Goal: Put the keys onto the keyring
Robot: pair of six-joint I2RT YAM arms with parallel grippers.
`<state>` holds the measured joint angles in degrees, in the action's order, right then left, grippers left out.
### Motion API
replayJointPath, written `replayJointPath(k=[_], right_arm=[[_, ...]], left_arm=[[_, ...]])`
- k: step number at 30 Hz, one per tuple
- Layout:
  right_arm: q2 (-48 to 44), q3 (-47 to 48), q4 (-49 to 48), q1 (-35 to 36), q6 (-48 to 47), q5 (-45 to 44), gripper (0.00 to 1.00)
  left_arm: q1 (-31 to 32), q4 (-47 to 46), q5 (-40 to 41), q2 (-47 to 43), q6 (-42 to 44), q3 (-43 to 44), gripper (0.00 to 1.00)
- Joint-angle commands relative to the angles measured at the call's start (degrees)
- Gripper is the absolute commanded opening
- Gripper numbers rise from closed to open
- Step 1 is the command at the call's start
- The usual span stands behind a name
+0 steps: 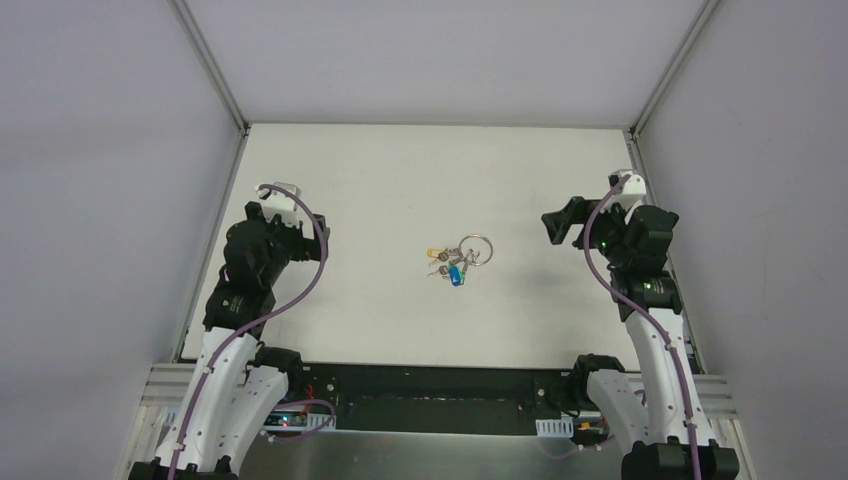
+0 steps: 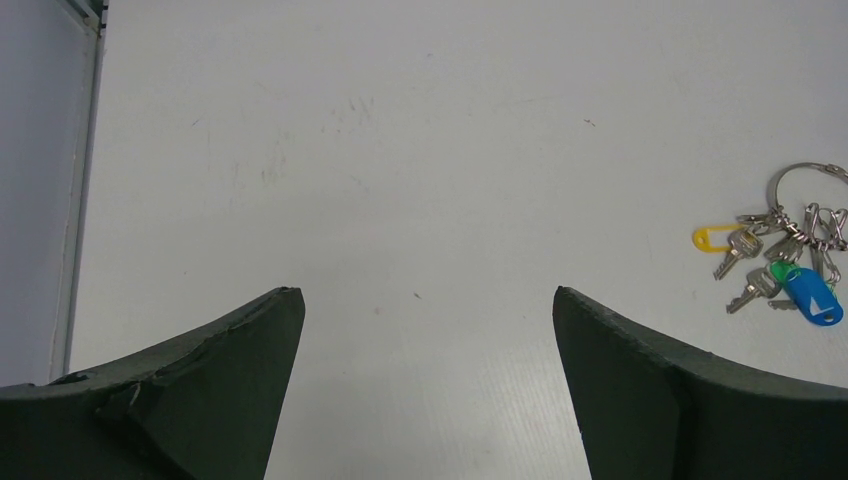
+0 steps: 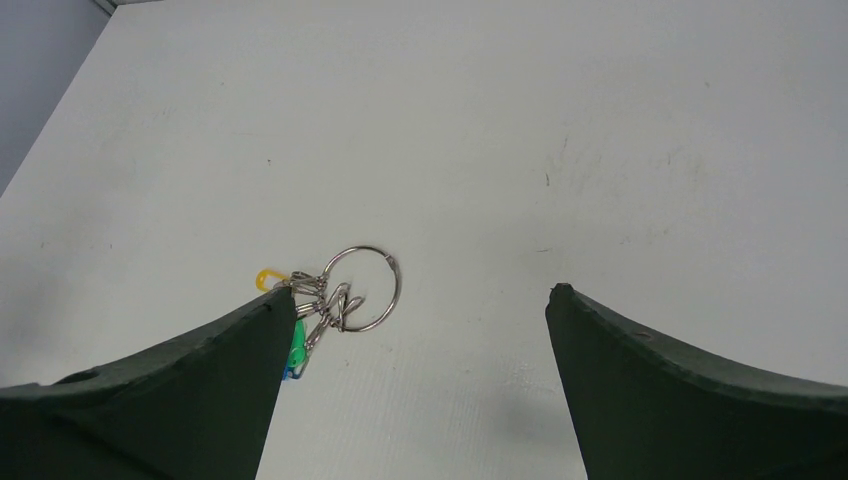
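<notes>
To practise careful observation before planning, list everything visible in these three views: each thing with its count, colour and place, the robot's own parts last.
keyring: one, silver, lying mid-table.
small keys: several, silver, bunched at the ring.
blue-headed key: one, blue, near side of the bunch.
green-headed key: one, green, touching the blue head.
yellow-headed key: one, yellow-orange, left edge of the bunch.
table: one, white, under everything.
left hand: one, dark fingers, open, over bare table left of the keys.
right hand: one, dark fingers, open, right of the keys, holding nothing.
</notes>
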<state>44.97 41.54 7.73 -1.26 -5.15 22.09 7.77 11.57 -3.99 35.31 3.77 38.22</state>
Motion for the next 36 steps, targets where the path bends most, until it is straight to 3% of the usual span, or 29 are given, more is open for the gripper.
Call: replayJointPath(k=[1, 36], right_arm=[[-1.35, 1.79, -1.37, -0.96, 0.55, -1.14, 1.0], [-3.39, 1.36, -0.62, -1.64, -1.27, 1.9, 1.0]], left_arm=[[-0.74, 0.31, -0.04, 0.12, 0.37, 2.2, 0.99], [-1.95, 0.54, -1.94, 0.8, 0.69, 1.6, 0.99]])
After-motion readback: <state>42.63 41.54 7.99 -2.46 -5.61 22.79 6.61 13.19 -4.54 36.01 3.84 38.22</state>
